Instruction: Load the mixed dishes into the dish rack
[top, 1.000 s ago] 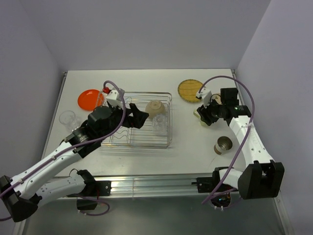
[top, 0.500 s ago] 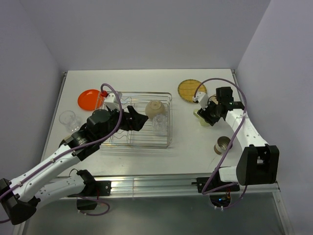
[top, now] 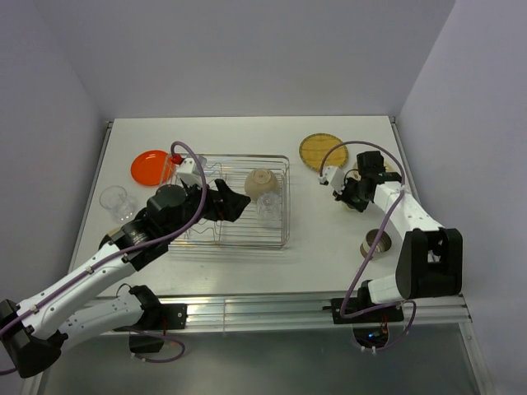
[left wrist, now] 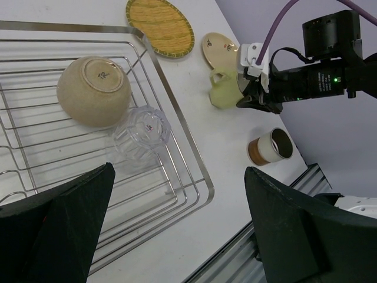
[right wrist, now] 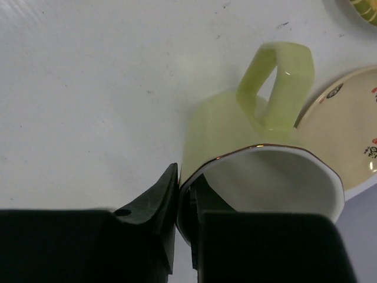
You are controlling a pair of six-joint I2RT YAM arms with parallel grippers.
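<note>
The right arm reaches forward with its elbow bent. The right gripper (right wrist: 184, 188) pinches the rim of the pale green ceramic mug (right wrist: 235, 132), which lies on its side at 3 o'clock from the large silver wire dish rack (top: 239, 230). The left arm stretches over the rack, and the left gripper (top: 233, 202) is spread wide and holds nothing. White tabletop (top: 329, 247); pale lilac walls (top: 247, 58).
</note>
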